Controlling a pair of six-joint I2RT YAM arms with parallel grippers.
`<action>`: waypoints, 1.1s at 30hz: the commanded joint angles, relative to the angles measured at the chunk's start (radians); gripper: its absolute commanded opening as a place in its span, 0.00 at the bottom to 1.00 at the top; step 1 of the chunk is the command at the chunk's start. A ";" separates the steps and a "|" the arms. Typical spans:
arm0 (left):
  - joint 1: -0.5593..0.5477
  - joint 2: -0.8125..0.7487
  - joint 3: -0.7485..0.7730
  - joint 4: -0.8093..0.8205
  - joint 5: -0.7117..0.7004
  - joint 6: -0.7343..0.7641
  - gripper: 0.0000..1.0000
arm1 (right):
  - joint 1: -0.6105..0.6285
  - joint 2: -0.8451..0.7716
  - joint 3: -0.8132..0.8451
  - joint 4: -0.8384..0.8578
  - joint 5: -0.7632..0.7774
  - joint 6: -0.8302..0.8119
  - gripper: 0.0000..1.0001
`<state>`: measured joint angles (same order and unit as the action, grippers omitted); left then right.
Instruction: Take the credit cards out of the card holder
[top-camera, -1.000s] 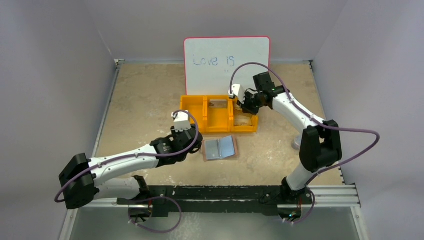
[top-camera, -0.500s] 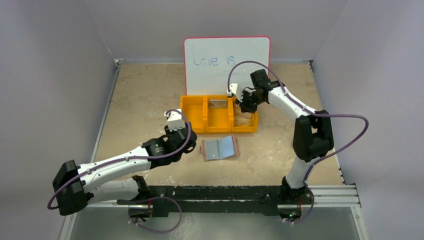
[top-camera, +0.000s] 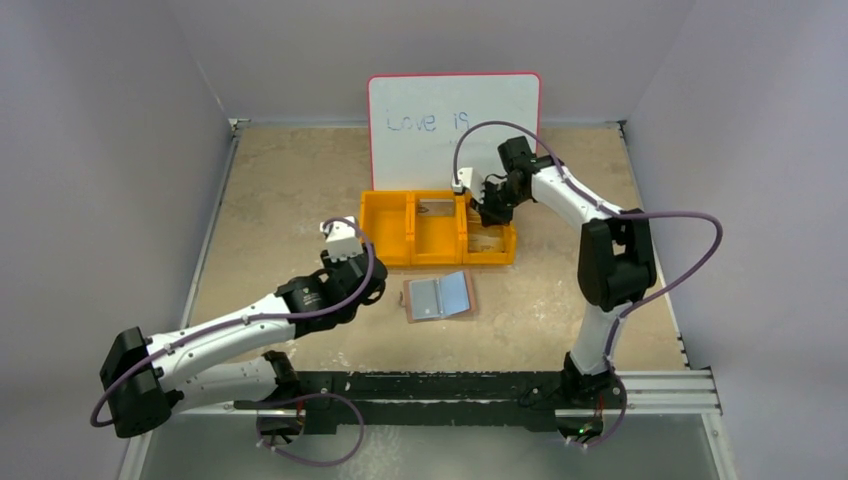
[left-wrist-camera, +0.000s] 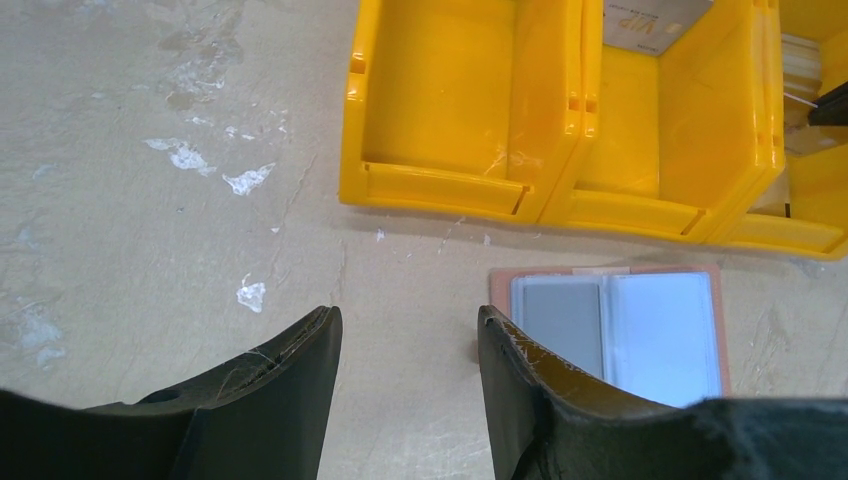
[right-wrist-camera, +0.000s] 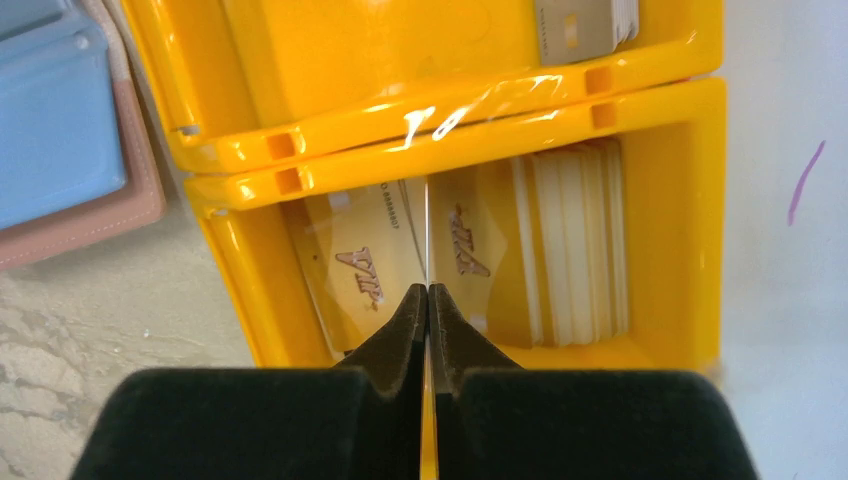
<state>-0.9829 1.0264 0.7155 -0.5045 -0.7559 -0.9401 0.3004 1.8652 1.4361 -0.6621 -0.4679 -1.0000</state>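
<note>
Yellow tray (right-wrist-camera: 450, 100) walls fill the right wrist view. There the right gripper (right-wrist-camera: 427, 295) can be seen pinching a thin credit card (right-wrist-camera: 427, 225) edge-on, with more cards lying just beyond its fingertips. The left gripper (left-wrist-camera: 408, 320) is spread apart, and the open card holder (left-wrist-camera: 610, 335) lies just ahead-right of it.

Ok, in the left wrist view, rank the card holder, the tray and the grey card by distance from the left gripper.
1. Card holder, just right of the left gripper.
2. Tray, ahead.
3. Grey card, farthest, deep inside the tray.
</note>
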 joint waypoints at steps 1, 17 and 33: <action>0.004 -0.041 0.021 -0.031 -0.033 0.005 0.52 | -0.012 0.042 0.108 -0.066 -0.065 -0.029 0.02; 0.006 -0.145 0.014 -0.131 -0.090 -0.029 0.53 | -0.013 0.115 0.233 -0.134 -0.057 -0.091 0.08; 0.006 -0.139 0.011 -0.111 -0.078 -0.026 0.53 | -0.012 -0.021 0.202 0.059 -0.014 0.069 0.21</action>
<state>-0.9821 0.8932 0.7155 -0.6453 -0.8162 -0.9585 0.2886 1.9816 1.6501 -0.7311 -0.4820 -1.0443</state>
